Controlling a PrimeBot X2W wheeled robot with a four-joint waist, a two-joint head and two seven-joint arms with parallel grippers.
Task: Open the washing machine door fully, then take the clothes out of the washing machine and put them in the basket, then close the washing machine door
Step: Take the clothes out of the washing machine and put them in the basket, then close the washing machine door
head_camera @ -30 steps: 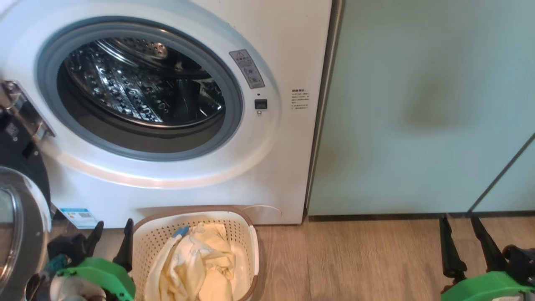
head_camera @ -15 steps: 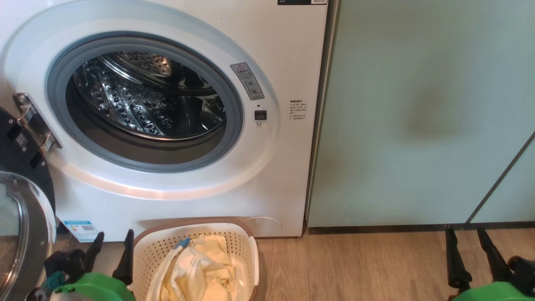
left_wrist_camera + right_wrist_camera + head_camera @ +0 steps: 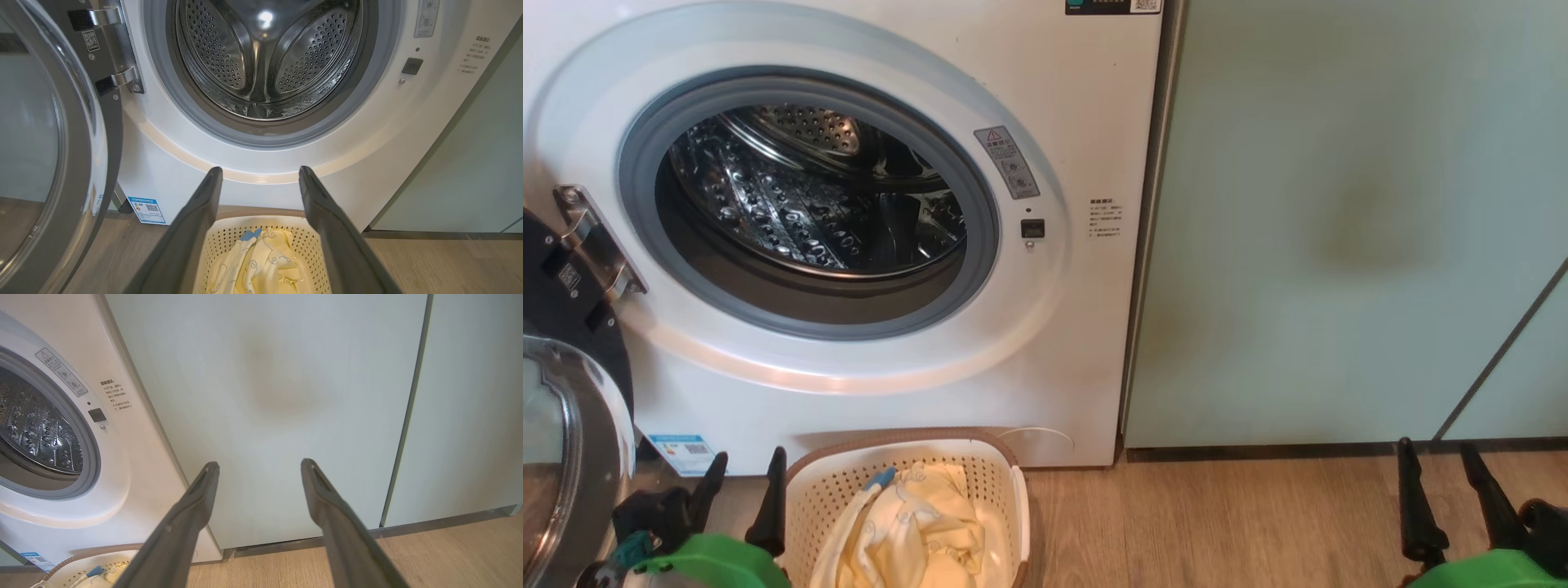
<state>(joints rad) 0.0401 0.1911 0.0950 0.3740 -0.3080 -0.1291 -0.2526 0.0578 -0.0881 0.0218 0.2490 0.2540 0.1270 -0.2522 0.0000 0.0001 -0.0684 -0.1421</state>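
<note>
The white washing machine (image 3: 1054, 343) stands with its steel drum (image 3: 809, 212) exposed, and no fabric shows inside the drum (image 3: 261, 53). The washing machine door (image 3: 572, 457) hangs swung open at the far left, its dark rim and glass (image 3: 94, 163) close to my left arm. On the floor before the machine sits the basket (image 3: 825, 482), holding pale yellow clothes (image 3: 915, 531) with blue trim. My left gripper (image 3: 751, 455) is open just left of the basket; in its wrist view, that gripper (image 3: 260, 169) hangs above the clothes (image 3: 261, 265). My right gripper (image 3: 1436, 446) is open at the lower right, empty, and faces the cabinet (image 3: 260, 463).
Pale green cabinet panels (image 3: 1339, 229) stand right of the machine, with a dark gap between two of them (image 3: 404, 428). Wood-look floor (image 3: 1217, 523) runs between the basket and my right gripper. A blue label (image 3: 682, 449) sits low on the machine front.
The whole head picture has slid down and slightly right, so the camera has moved. Both grippers stay open, and the clothes lie in the basket as before.
</note>
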